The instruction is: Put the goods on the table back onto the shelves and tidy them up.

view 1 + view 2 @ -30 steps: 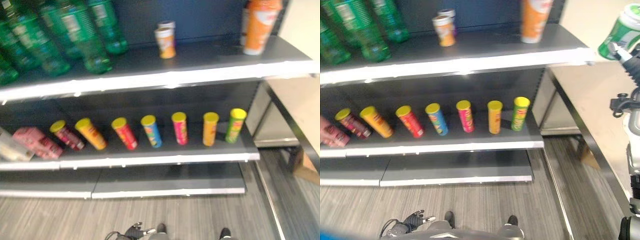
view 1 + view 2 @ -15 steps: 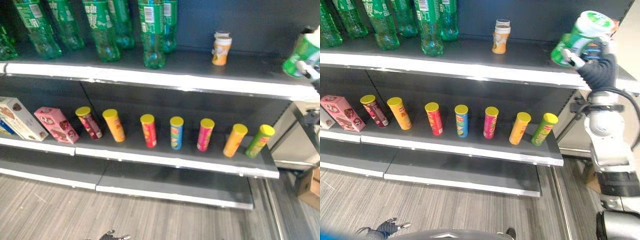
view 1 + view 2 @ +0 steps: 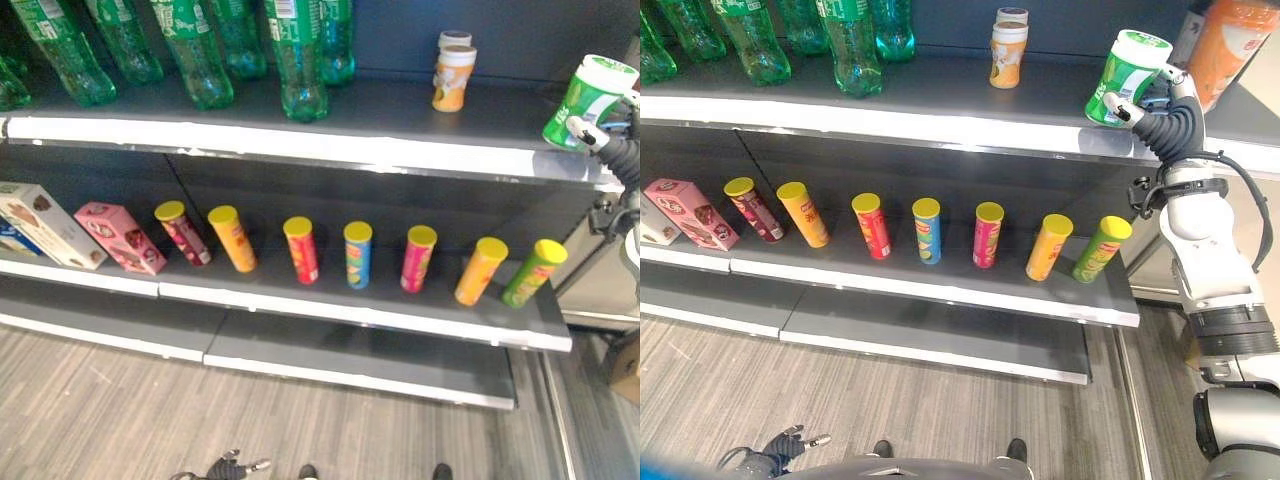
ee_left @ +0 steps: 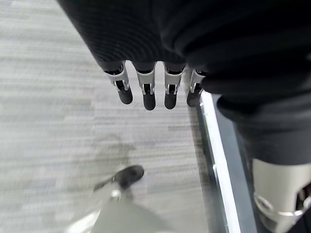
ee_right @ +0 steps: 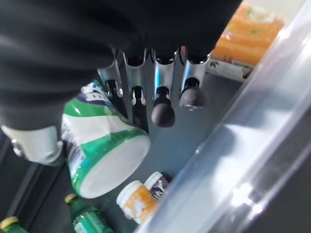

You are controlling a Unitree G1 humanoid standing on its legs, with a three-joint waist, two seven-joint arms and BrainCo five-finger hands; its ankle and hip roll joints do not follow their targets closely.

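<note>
Right eye view: right hand [image 3: 1160,95] grips green tub [image 3: 1124,77] at top shelf [image 3: 940,125] edge

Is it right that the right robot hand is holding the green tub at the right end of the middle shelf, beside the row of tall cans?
Not quite. The right robot hand does hold the green tub, but at the right end of the top shelf, near the orange jar. The tall cans stand on the shelf below. The right eye view shows it.

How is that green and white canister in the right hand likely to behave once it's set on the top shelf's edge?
The green-and-white canister, held tilted in the right hand, looks rigid and probably light. It is fairly tall with a flat base, so it might tip near the top shelf edge, and on its side it would likely roll.
</note>
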